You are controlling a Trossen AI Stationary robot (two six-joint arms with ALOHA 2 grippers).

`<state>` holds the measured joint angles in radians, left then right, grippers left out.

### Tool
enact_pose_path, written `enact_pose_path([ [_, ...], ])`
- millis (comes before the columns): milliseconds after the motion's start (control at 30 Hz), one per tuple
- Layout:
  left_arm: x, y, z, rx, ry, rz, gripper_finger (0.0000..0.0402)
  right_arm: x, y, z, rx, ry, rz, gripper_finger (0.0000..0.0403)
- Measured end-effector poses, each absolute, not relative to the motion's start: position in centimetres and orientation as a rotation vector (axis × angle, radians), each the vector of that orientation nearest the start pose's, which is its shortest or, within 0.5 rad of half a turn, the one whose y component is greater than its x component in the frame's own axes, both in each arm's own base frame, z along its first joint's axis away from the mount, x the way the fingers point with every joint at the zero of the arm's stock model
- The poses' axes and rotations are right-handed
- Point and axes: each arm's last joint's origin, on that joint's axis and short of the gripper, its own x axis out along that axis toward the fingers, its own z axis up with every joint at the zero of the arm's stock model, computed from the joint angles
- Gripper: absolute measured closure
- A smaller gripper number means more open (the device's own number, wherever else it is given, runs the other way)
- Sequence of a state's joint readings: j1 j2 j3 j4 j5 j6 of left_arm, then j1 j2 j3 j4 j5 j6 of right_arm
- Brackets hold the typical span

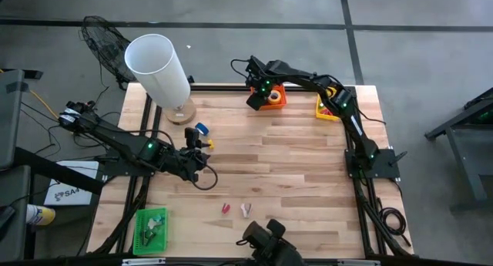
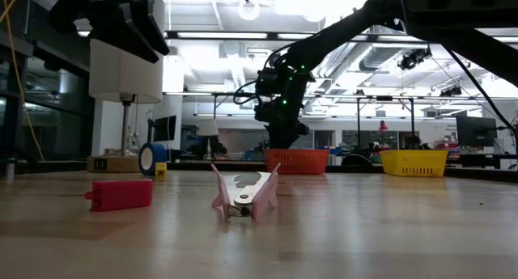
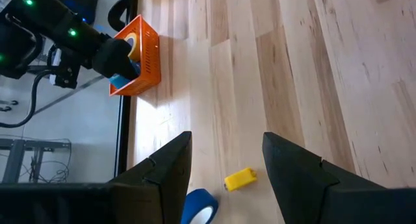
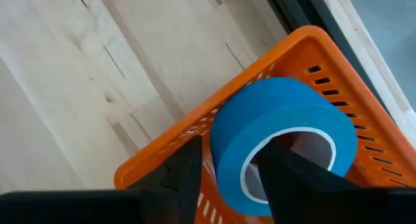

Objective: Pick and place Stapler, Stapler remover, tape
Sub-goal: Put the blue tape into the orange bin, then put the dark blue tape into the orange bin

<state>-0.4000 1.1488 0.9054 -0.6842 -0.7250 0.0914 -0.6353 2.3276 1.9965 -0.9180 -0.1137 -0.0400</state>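
A blue tape roll (image 4: 279, 133) sits tilted in the orange basket (image 4: 162, 159) at the table's far edge. My right gripper (image 4: 231, 149) stands over it from above, open, with the roll's wall between its fingers. A yellow roll (image 3: 132, 45) shows inside the same basket (image 1: 275, 96). My left gripper (image 3: 224, 152) hovers open over the left half of the table, above a second blue tape roll (image 3: 198, 208) and a small yellow block (image 3: 240, 178) that lie on the wood. A small red piece (image 2: 121, 194) and a pink staple remover (image 2: 245, 194) lie near the front edge. My right gripper has one finger (image 4: 286, 172) inside the blue roll's open centre and the other (image 4: 185, 172) outside its wall, coming from above. A strip of orange basket shows between the outer finger and the roll. Whether the inner finger touches the roll I cannot tell.
A yellow basket (image 1: 327, 108) stands at the far right and a green one (image 1: 150, 229) at the near left. A tall white cylinder on a wooden base (image 1: 158, 69) stands at the far left. Bare wood lies across the table's middle.
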Motion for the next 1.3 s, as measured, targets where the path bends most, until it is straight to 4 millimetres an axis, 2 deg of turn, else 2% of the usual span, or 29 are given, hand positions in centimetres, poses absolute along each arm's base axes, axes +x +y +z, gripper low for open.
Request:
enact_pose_path([
  [200,20.8,-6.7,27.2,0.587,0.811,0.265,0.0218,38.9,-28.4,18.7,0.421,1.174,-0.432,0.0242],
  [400,20.6,-6.6,27.0,0.581,0.83,0.271,0.0218,38.0,-28.1,22.1,0.379,1.124,-0.475,0.0222],
  [567,20.5,-6.6,26.9,0.568,0.842,0.267,0.0218,37.3,-27.1,24.9,0.367,1.103,-0.467,0.0213],
  [800,19.7,-6.3,26.4,0.612,0.93,0.266,0.0218,36.9,-23.7,26.8,0.34,1.196,-0.394,0.0212],
  [933,19.4,-6.1,25.7,0.632,0.962,0.27,0.0218,37.2,-21.5,27.9,0.267,1.237,-0.382,0.0212],
  [1067,18.8,-5.7,23.6,0.69,0.995,0.339,0.0218,37.4,-19.0,29.8,0.208,1.208,-0.368,0.0212],
  [1300,17.2,-4.8,18.7,0.846,1.056,0.379,0.0218,37.4,-14.0,33.7,0.075,1.12,-0.357,0.0213],
])
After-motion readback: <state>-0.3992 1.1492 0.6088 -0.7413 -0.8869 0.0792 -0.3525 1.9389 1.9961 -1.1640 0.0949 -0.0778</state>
